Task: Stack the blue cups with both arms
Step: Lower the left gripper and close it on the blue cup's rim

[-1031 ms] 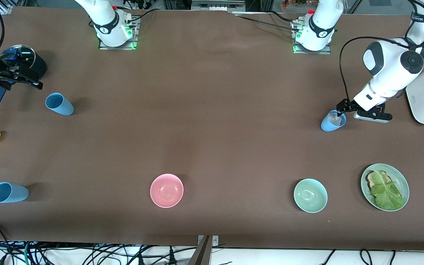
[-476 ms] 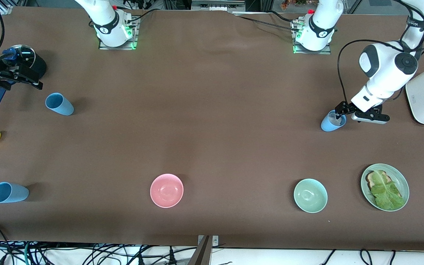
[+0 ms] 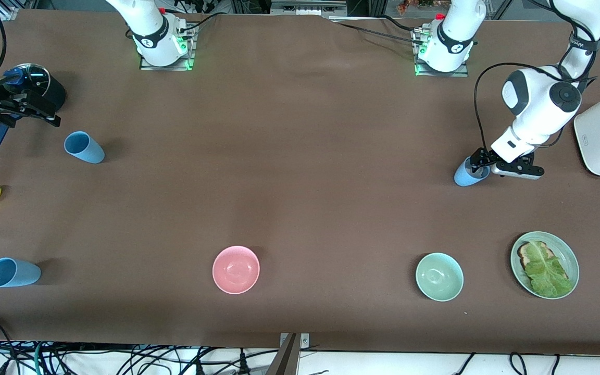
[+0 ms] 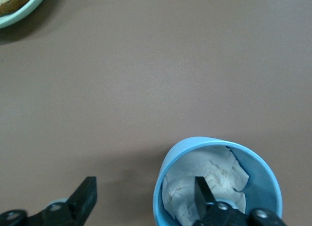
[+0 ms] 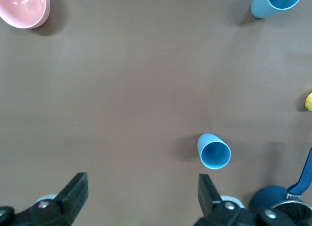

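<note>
Left hand (image 3: pixel 476 165): right of frame, now lowered onto the paper-stuffed blue cup (image 3: pixel 469 173), one finger inside, jaws narrowing, grip unfinished.
Right hand (image 3: pixel 29 107): upper left, released, waiting.
Other cups: unstacked.

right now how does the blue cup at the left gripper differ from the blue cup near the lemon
The cup at the left gripper has crumpled white paper inside; the cup near the lemon looks empty. The first has the left gripper straddling its rim, one finger inside and one outside; the second stands untouched, with the right gripper open above the table near it. Both are light-blue handleless tumblers standing upright.
</note>
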Robot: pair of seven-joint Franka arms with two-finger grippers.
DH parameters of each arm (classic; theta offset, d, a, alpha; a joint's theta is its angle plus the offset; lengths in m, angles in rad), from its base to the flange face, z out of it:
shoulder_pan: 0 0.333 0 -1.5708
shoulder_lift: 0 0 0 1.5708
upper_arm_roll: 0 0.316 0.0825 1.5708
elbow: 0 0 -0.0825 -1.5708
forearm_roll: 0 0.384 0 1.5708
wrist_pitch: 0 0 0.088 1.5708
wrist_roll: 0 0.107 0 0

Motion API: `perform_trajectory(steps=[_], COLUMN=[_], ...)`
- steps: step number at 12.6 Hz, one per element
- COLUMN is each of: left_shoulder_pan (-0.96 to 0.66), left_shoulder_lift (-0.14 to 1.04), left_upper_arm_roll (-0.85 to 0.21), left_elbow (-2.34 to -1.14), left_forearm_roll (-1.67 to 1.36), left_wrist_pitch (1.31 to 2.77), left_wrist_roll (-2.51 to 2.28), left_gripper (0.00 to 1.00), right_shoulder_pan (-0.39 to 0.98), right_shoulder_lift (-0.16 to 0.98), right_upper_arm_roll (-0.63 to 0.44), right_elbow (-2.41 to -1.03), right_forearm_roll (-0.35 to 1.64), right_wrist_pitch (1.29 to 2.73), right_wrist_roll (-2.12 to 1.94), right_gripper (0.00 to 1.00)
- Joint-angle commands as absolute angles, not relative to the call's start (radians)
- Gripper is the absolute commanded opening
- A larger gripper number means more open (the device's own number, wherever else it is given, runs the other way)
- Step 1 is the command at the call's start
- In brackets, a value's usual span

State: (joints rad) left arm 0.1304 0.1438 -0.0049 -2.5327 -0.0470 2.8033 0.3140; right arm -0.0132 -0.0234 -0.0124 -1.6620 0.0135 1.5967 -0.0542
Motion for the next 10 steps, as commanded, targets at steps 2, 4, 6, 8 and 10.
perform_trajectory(steps=[2, 4, 6, 8, 10], left_shoulder_pan=[0.132, 0.132, 0.13, 0.13, 0.129], left_shoulder_lift=[0.132, 0.115, 0.092, 0.074, 0.064], left_upper_arm_roll=[-0.008, -0.008, -0.008, -0.008, -0.008], left_elbow=[-2.523, -2.51, -2.487, -2.412, -2.286], left_forearm_roll=[-0.028, -0.028, -0.028, -0.028, -0.028], left_wrist_pitch=[2.803, 2.755, 2.68, 2.544, 2.353], left_wrist_roll=[0.313, 0.314, 0.316, 0.316, 0.316], left_gripper=[0.0, 0.0, 0.0, 0.0, 0.0], right_shoulder_pan=[-0.023, -0.023, -0.023, -0.023, -0.023], right_shoulder_lift=[-0.023, -0.023, -0.023, -0.023, -0.023], right_upper_arm_roll=[-0.006, -0.006, -0.006, -0.006, -0.006], right_elbow=[-1.644, -1.644, -1.644, -1.644, -1.644], right_forearm_roll=[0.012, 0.012, 0.012, 0.012, 0.012], right_wrist_pitch=[1.565, 1.563, 1.563, 1.563, 1.563], right_wrist_roll=[-0.071, -0.069, -0.069, -0.069, -0.069], right_gripper=[1.0, 1.0, 1.0, 1.0, 1.0])
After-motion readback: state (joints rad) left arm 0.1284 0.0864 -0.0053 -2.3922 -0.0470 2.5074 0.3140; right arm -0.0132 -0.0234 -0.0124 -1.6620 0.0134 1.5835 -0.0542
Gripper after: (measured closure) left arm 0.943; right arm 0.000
